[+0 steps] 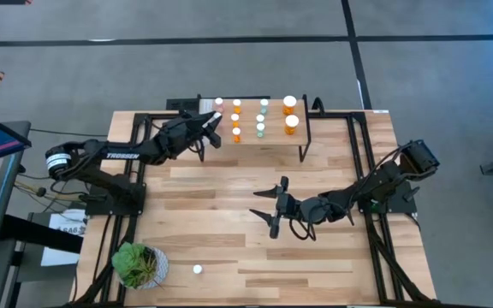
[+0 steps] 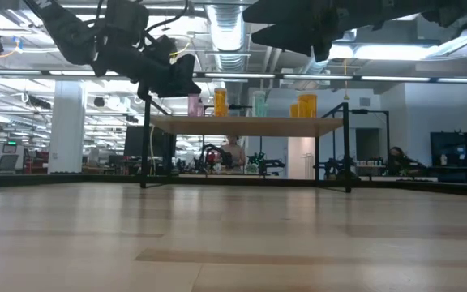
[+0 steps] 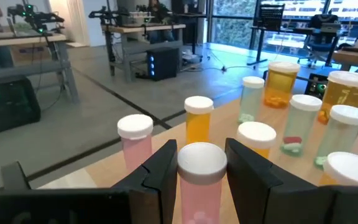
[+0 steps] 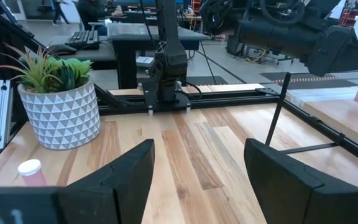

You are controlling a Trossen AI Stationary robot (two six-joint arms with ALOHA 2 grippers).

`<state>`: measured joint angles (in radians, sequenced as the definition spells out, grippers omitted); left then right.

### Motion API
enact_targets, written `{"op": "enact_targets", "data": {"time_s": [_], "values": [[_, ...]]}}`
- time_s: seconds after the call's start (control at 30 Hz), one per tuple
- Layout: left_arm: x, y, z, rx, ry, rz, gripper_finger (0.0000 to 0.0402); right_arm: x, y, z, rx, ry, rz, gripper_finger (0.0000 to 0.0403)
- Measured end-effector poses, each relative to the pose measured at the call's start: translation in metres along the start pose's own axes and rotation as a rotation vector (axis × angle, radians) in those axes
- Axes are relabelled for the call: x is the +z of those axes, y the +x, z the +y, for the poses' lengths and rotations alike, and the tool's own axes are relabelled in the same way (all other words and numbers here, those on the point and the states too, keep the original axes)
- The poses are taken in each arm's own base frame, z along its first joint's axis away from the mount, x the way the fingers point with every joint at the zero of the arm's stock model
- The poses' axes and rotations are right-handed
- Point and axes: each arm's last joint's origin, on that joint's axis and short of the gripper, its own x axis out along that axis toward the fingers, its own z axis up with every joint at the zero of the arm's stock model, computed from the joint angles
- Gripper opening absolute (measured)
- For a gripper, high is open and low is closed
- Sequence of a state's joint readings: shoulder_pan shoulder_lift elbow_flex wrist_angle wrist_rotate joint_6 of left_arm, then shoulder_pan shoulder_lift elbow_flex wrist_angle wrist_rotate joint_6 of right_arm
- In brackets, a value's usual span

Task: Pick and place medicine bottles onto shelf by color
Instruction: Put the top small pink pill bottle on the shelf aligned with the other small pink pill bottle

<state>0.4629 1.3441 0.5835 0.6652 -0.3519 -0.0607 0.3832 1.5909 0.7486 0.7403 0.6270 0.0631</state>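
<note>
The left gripper (image 3: 202, 167) stood closed around an upright pink bottle (image 3: 201, 180) over the shelf (image 1: 272, 141), just beside another pink bottle (image 3: 135, 140). The right gripper (image 1: 274, 208) hung wide open and empty, well apart from the shelf.

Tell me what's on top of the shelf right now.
The shelf holds pink, orange and pale green medicine bottles in rows, with two wider orange ones at one end. The left gripper holds a pink bottle there; its arm covers part of the other end.
</note>
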Motion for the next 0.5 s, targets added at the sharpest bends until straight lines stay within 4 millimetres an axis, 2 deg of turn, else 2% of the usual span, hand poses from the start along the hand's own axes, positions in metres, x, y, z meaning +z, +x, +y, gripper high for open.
{"op": "enact_targets", "data": {"time_s": [0.5], "values": [[-0.0005,0.0033,0.01,0.014,-0.003,0.011,0.01,0.0,0.0,0.0,0.001,0.0,0.0,0.027]]}}
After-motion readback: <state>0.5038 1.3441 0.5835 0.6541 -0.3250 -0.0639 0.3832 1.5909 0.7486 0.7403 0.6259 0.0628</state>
